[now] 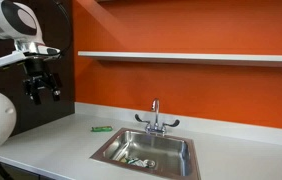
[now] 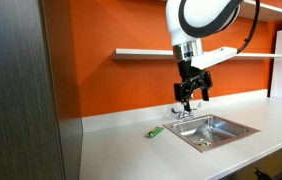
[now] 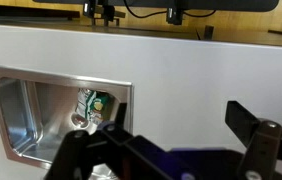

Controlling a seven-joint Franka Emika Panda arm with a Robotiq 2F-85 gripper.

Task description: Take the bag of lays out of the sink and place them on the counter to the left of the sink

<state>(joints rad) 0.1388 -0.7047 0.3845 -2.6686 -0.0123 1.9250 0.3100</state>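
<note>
A small green and white bag (image 3: 92, 104) lies in the steel sink (image 3: 11, 120), near the drain. In an exterior view it shows as a small crumpled item (image 1: 137, 158) on the basin floor (image 1: 171, 152). My gripper (image 1: 41, 90) hangs high above the counter, well to the left of the sink and clear of it. It also shows in an exterior view (image 2: 189, 98) above the counter beside the sink (image 2: 226, 127). In the wrist view its fingers (image 3: 166, 135) are spread wide with nothing between them.
A thin green packet (image 1: 101, 128) lies on the grey counter left of the sink; it also shows in an exterior view (image 2: 154, 132). A chrome faucet (image 1: 155, 116) stands behind the basin. An orange wall with a shelf (image 1: 181, 55) rises behind. A dark panel (image 2: 21, 90) stands at the counter's end.
</note>
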